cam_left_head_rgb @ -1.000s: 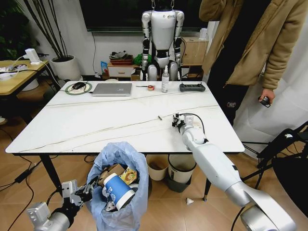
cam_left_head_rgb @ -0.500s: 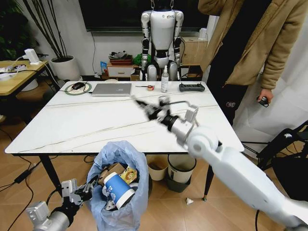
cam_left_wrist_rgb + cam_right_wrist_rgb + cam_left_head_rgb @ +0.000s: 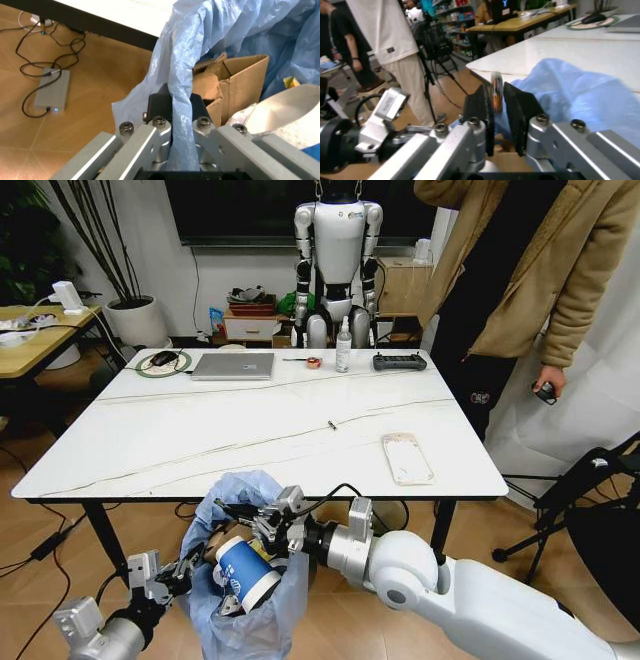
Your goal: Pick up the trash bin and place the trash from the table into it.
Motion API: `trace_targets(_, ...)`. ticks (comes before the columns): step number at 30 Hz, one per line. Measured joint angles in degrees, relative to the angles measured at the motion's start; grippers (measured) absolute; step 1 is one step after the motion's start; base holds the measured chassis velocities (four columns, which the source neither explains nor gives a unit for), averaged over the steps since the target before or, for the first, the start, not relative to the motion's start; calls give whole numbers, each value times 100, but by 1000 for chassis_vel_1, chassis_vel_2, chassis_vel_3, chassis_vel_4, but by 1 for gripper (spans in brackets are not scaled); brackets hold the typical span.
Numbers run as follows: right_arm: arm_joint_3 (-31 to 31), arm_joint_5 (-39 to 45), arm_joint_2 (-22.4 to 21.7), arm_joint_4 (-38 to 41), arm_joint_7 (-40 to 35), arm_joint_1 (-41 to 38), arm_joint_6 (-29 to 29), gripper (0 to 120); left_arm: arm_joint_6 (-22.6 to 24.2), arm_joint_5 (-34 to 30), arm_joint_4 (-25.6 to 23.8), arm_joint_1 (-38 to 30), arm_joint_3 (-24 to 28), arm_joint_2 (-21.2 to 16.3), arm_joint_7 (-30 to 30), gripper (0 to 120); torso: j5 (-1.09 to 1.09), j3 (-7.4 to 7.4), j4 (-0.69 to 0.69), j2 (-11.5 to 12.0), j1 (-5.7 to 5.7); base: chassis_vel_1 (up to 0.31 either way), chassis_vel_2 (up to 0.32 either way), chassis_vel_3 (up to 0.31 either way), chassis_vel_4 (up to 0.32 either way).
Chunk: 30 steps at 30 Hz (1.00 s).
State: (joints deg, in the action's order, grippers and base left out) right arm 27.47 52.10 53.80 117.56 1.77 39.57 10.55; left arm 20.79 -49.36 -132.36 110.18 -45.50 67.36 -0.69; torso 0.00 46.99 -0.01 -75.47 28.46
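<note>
Now right gripper (image 3: pixel 237 511) over trash bin (image 3: pixel 250 620), lower centre, releasing thin wrapper (image 3: pixel 496 92); left gripper (image 3: pixel 174 105) clamps bin liner rim.

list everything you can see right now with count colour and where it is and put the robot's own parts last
Table: one, white marble top, centre.
Bin: one, light-blue liner, at table's near edge, held by left claw.
Cup: one, blue and white, in bin.
Cardboard: one, brown, in bin.
Laptop: one, grey, far side of table.
Mouse: one, black, far left of table.
Bottle: one, clear, far side.
Controller: one, black, far right.
Phone: one, pale, near right.
Floor bins: two, cream and grey, under table.
Humanoid: one, white, behind table.
Person: one, tan coat, right.
Left claw: shut on liner.
Right claw: over bin, opening, releasing a thin scrap.
</note>
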Motion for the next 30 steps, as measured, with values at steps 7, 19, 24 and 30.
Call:
trace_targets(7, -419, 60, -19, 147, -205, 63, 46, 42, 2, 10, 44, -3, 8, -30, -9, 0, 0, 0, 0, 0, 0, 0, 0, 0, 0)
trace_targets(19, -935, 85, 1277, -1533, -1134, -863, 785, 83, -2, 75, 70, 94, -7, 11, 6, 0, 0, 1, 2, 0, 1, 0, 0, 0, 0)
trace_targets(24, -1115, -27, 1734, -2648, -1186, -1150, 1188, 98, -19, 75, 35, 116, -61, 12, 17, 0, -1, 1, 3, 0, 2, 0, 0, 0, 0)
trace_targets(30, -1272, -387, 1881, -3683, -953, -1379, 1351, 100, -26, 81, 29, 103, -44, 31, 27, 0, 0, 1, -1, 0, 2, 0, 0, 0, 0)
